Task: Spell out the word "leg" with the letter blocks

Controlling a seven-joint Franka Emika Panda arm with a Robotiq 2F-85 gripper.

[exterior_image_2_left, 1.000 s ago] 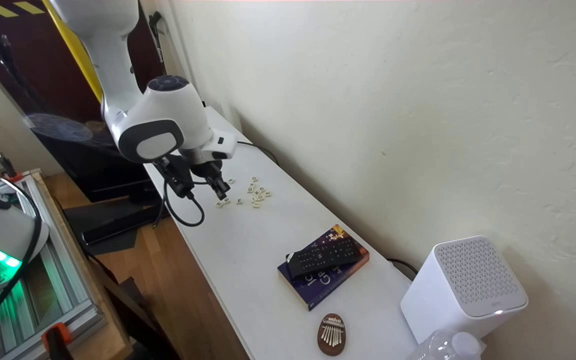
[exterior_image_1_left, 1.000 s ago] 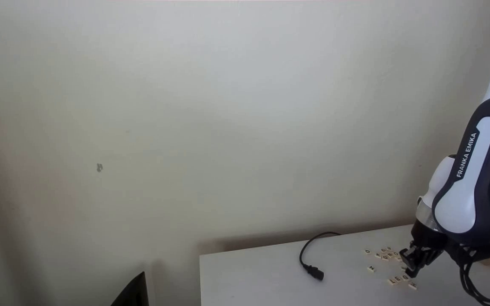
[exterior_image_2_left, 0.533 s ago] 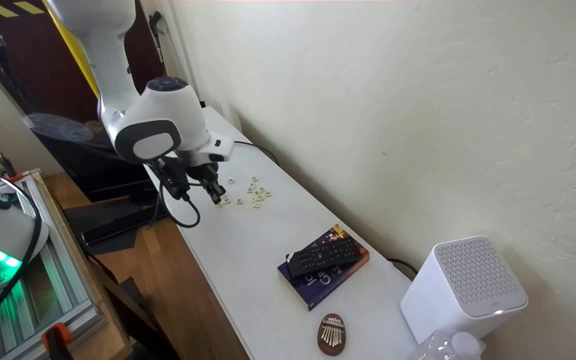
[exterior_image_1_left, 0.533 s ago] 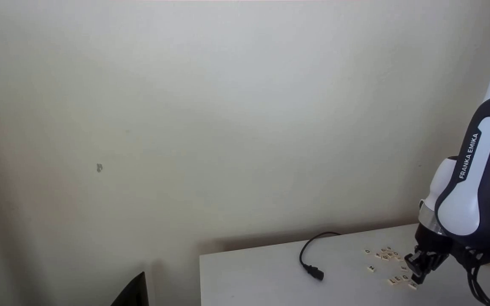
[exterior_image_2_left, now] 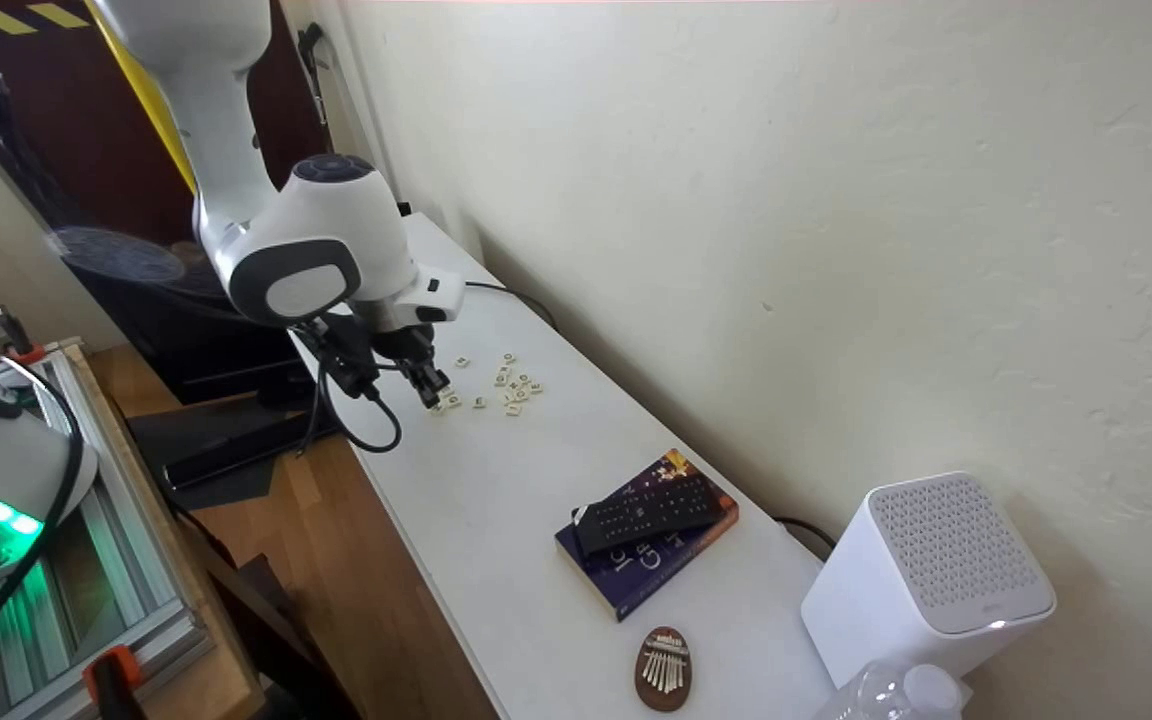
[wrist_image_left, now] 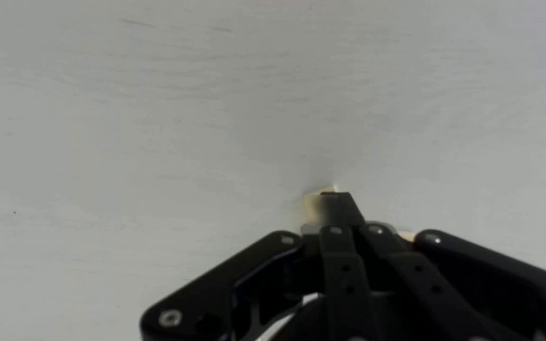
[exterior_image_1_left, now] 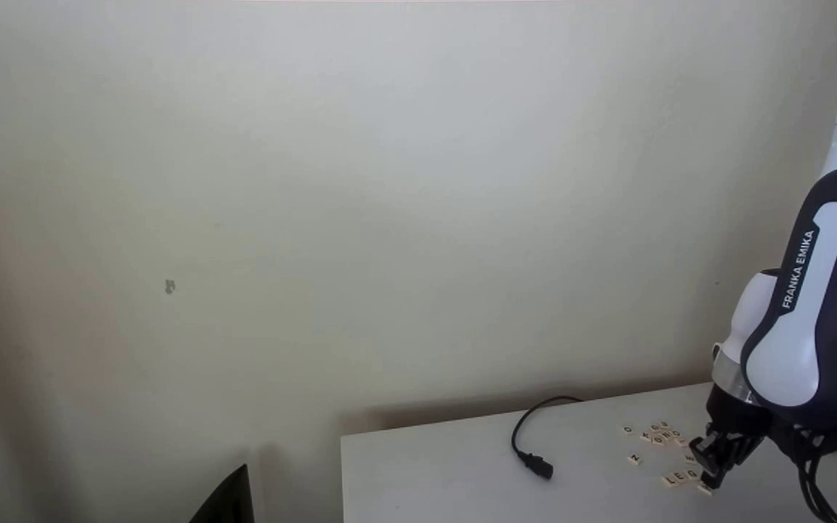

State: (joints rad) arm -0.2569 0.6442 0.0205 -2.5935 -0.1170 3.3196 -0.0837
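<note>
Letter blocks (exterior_image_2_left: pixel 513 409), small, pale tan, scattered on a white table (exterior_image_2_left: pixel 506 500); gripper (exterior_image_1_left: pixel 711 482) closed.
Fingertips (wrist_image_left: pixel 344 209) together, angled down at a block (wrist_image_left: pixel 310 204) partly hidden behind them in the wrist view; whether they touch it cannot be told. In an exterior view, three blocks (exterior_image_1_left: pixel 680 477) in a short row just beside the gripper read L, E, G; other blocks lie near. Well apart: book (exterior_image_2_left: pixel 628 585), black remote (exterior_image_2_left: pixel 648 513) resting on it, oval thumb piano (exterior_image_2_left: pixel 664 668), white box (exterior_image_2_left: pixel 881 600).
</note>
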